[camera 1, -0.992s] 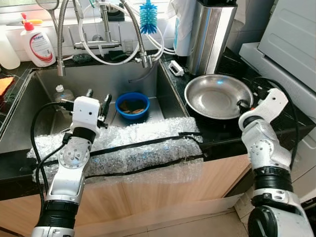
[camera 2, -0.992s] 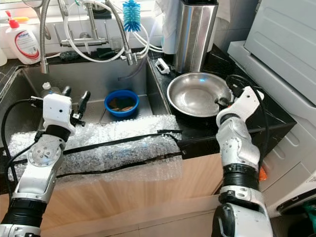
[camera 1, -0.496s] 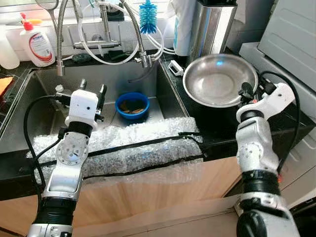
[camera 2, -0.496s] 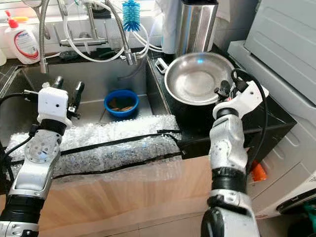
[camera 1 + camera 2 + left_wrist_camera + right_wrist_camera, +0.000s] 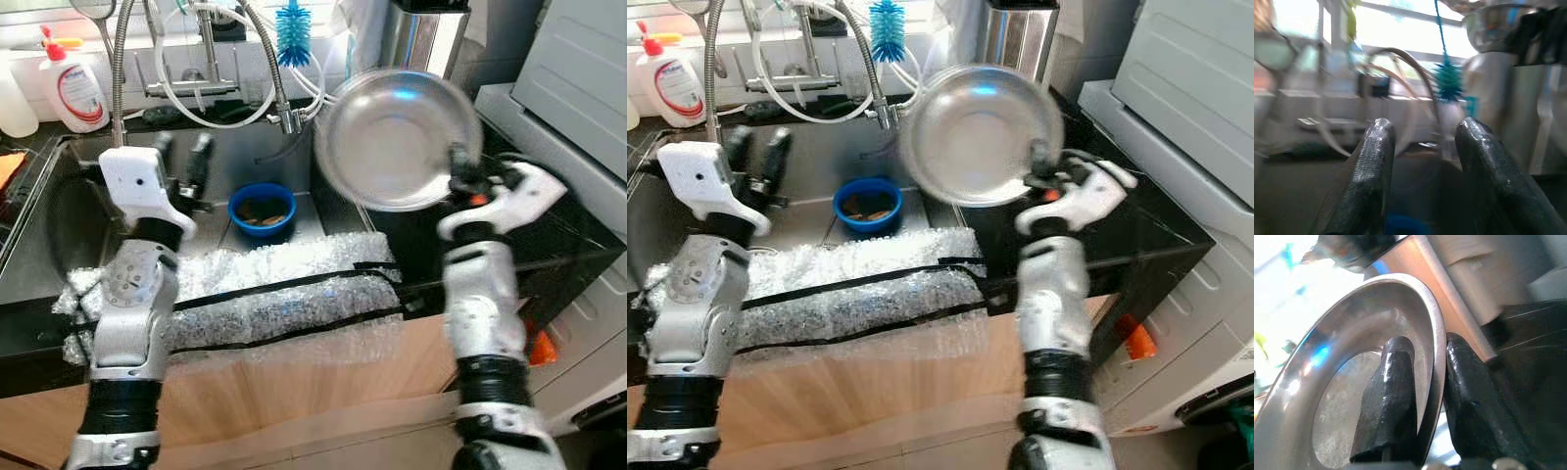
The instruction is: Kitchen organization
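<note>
A round steel bowl (image 5: 397, 137) hangs tilted in the air above the sink's right edge, its hollow facing me. My right gripper (image 5: 458, 168) is shut on its rim, one finger inside (image 5: 1388, 396) and one outside the rim. My left gripper (image 5: 179, 163) is raised over the sink (image 5: 88, 162), open, with nothing between its fingers (image 5: 1374, 166). A blue bowl (image 5: 263, 209) with some brown bits sits on the sink floor, to the right of the left gripper.
Bubble wrap (image 5: 265, 294) covers the sink's front edge. Faucet hoses (image 5: 220, 69) and a blue brush (image 5: 293, 34) stand behind the sink. A soap bottle (image 5: 73, 88) is at the back left, a steel canister (image 5: 421, 39) and black counter (image 5: 568, 225) at the right.
My right gripper has lifted the steel bowl off the counter and swung it left toward the sink, tilting it up. My left gripper has risen higher over the sink.
</note>
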{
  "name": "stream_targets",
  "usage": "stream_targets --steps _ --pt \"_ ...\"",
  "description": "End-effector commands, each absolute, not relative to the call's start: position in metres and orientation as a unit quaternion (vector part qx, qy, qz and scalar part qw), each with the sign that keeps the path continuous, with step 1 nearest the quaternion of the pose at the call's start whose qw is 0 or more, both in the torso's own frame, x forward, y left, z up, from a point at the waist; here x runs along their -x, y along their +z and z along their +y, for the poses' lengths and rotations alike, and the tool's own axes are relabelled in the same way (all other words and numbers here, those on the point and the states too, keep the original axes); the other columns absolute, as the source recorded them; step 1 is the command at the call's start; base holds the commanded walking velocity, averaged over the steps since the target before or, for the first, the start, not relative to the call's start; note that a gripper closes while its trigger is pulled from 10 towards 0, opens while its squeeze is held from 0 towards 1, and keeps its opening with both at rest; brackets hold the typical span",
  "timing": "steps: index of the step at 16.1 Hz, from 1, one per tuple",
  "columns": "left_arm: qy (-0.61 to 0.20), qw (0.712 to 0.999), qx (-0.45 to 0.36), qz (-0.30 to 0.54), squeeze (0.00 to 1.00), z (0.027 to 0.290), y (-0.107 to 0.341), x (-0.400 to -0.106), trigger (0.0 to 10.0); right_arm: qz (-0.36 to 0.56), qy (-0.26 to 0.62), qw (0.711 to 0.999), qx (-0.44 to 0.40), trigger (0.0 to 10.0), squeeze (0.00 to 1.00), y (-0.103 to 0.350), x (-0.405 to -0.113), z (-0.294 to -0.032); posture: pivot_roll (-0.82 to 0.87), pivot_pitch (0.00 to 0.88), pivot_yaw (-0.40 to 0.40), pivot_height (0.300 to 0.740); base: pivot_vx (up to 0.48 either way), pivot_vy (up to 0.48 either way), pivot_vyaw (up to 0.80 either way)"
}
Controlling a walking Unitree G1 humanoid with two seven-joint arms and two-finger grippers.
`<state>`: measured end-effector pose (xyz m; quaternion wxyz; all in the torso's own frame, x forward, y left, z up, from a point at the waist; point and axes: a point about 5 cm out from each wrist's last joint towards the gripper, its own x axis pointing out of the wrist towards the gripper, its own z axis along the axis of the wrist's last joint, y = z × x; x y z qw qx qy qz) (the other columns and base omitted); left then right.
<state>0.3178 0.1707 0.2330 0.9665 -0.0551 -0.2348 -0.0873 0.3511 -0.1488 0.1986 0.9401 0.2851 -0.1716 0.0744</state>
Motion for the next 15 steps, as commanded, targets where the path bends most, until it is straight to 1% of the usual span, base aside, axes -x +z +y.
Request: stream_targets --steps 1,2,3,4,5,7,8,10,11,12,15 --pt "-0.112 0.963 0.079 -0.233 0.00 0.169 0.236 -0.315 10.0 -0.181 0.113 0.937 -0.275 10.0 0.00 0.205 -0.348 -0.137 0.04 0.000 -0.002 0.740 0.000 0.000 0.00" --pt "-0.131 0.962 0.110 -0.213 0.00 0.166 0.229 -0.312 10.0 -0.180 0.140 0.936 -0.269 10.0 0.00 0.204 -0.344 -0.122 0.05 0.000 0.000 0.740 0.000 0.000 0.00" --pt "-0.139 0.959 0.141 -0.202 0.00 0.166 0.225 -0.311 10.0 -0.180 0.149 0.934 -0.272 10.0 0.00 0.205 -0.342 -0.115 0.05 0.000 0.002 0.740 0.000 0.000 0.00" --pt "-0.144 0.953 0.178 -0.199 1.00 0.167 0.224 -0.311 10.0 -0.177 0.162 0.929 -0.280 10.0 0.00 0.205 -0.340 -0.109 0.05 0.000 0.002 0.740 0.000 0.000 0.00" --pt "-0.144 0.949 0.198 -0.198 1.00 0.168 0.225 -0.310 10.0 -0.174 0.171 0.929 -0.280 10.0 0.00 0.204 -0.338 -0.105 0.05 0.000 0.000 0.740 0.000 0.000 0.00" --pt "-0.140 0.946 0.214 -0.200 1.00 0.169 0.227 -0.310 10.0 -0.170 0.177 0.929 -0.276 10.0 0.00 0.203 -0.337 -0.103 0.05 0.000 -0.003 0.740 0.000 0.000 0.00" --pt "-0.140 0.946 0.208 -0.203 0.00 0.169 0.228 -0.309 10.0 -0.167 0.184 0.930 -0.272 10.0 0.00 0.203 -0.337 -0.101 0.05 0.000 -0.004 0.740 0.000 0.000 0.00" --pt "-0.145 0.941 0.226 -0.207 0.00 0.167 0.230 -0.308 10.0 -0.161 0.192 0.932 -0.260 10.0 0.00 0.201 -0.336 -0.097 0.05 0.000 -0.006 0.740 0.000 0.000 0.00" --pt "-0.161 0.949 0.182 -0.202 0.00 0.160 0.230 -0.308 10.0 -0.151 0.207 0.933 -0.254 10.0 0.00 0.199 -0.335 -0.092 0.05 0.000 -0.011 0.740 0.000 0.000 0.00" --pt "-0.167 0.952 0.158 -0.204 0.00 0.157 0.230 -0.307 10.0 -0.146 0.215 0.933 -0.249 10.0 0.00 0.198 -0.334 -0.089 0.05 0.000 -0.011 0.740 0.000 0.000 0.00" --pt "-0.174 0.955 0.133 -0.198 0.00 0.151 0.229 -0.307 10.0 -0.141 0.233 0.930 -0.246 10.0 0.00 0.197 -0.331 -0.083 0.05 0.000 -0.013 0.740 0.000 0.000 0.00"
